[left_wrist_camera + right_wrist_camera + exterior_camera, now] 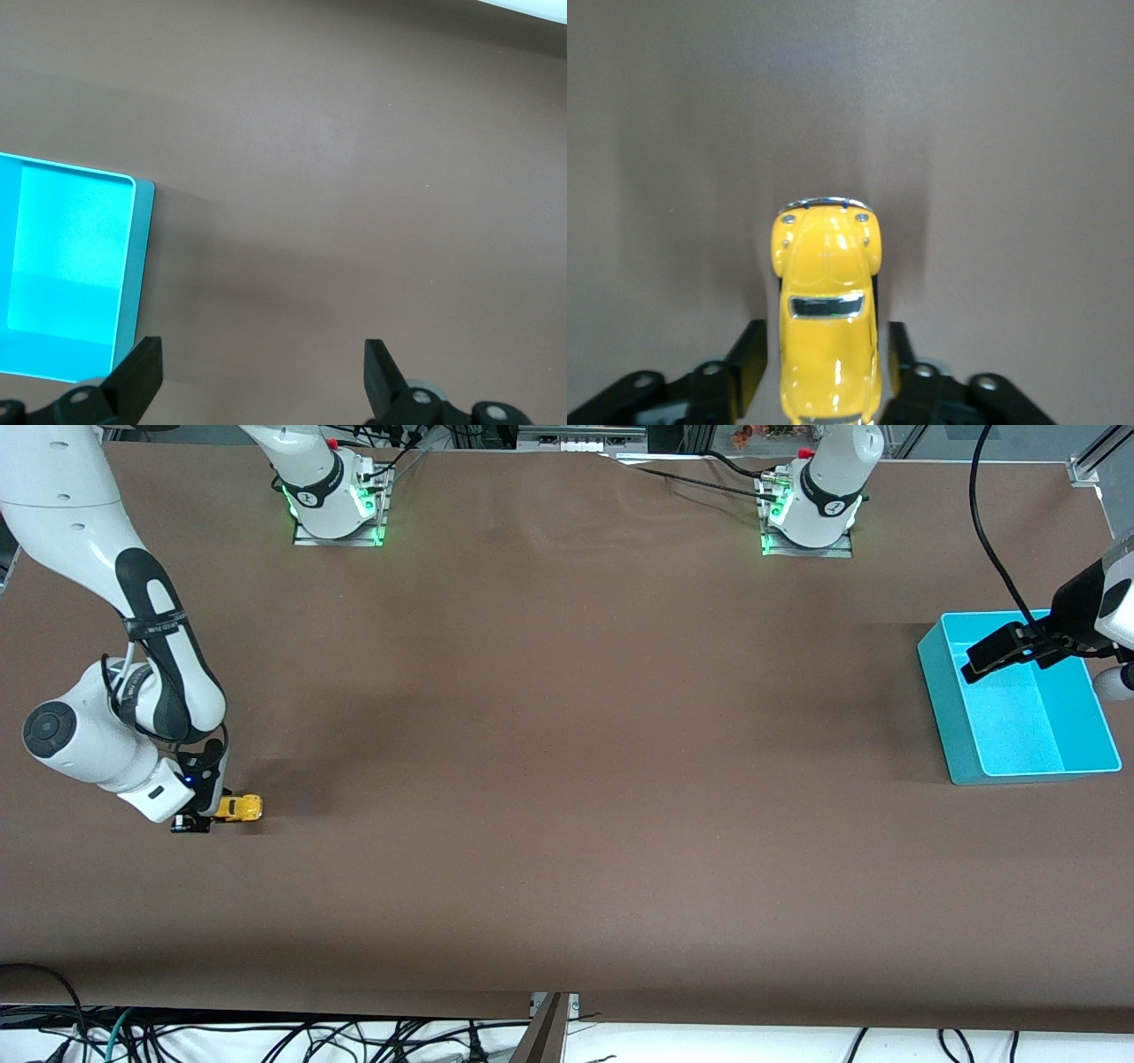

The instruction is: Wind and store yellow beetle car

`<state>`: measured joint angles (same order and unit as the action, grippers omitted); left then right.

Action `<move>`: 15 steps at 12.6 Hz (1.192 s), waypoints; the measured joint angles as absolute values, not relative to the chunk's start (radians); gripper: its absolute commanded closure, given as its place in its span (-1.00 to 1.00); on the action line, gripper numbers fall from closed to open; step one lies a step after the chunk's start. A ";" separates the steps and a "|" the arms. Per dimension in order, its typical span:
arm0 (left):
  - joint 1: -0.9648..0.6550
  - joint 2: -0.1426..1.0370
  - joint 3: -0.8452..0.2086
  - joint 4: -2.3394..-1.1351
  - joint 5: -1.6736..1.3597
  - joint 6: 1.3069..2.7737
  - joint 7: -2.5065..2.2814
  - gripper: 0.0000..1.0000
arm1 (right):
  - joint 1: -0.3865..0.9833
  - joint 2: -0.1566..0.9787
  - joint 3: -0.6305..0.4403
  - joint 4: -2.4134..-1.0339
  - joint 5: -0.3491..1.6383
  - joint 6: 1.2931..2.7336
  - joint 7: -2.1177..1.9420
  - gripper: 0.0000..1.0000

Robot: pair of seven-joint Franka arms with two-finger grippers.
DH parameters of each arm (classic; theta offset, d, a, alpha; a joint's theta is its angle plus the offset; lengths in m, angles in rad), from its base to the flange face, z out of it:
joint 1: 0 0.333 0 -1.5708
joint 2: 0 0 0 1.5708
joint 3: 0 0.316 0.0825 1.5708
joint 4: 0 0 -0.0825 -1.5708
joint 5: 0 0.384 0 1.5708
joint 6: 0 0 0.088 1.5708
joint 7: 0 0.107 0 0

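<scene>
Yellow beetle car (829, 314) is seen on the brown table (567, 779) at the right arm's end, straddled by the right gripper (824, 367), whose opening fingers are no longer pressed on its sides. For winding, they should be closed squarely on the body and the wheels kept down. The left gripper (261, 372) waits open high above the table, beside the blue bin (966, 726).

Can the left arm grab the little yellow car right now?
Probably not. The yellow car sits at the right arm's end of the table, between the fingers of the right gripper. The left gripper hangs open high over the table, beside the blue bin at the left arm's end.
</scene>
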<state>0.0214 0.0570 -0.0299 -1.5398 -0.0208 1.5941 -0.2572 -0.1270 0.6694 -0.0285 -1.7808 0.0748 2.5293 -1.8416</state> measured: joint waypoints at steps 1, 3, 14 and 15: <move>0.021 0.057 -0.030 -1.540 -0.021 1.594 -0.257 -1.00 | -0.125 0.679 -0.025 -1.765 0.075 2.524 -1.842 -1.00; 0.021 0.057 -0.030 -1.540 -0.021 1.594 -0.257 -1.00 | -0.120 0.681 -0.020 -1.692 0.075 2.447 -1.842 -1.00; 0.021 0.061 -0.031 -1.540 -0.021 1.594 -0.257 -1.00 | -0.055 0.518 -0.016 -1.437 0.079 2.032 -1.262 -1.00; 0.019 0.063 -0.032 -1.540 -0.021 1.594 -0.257 -1.00 | -0.047 0.484 -0.013 -1.437 0.079 1.984 -1.120 -1.00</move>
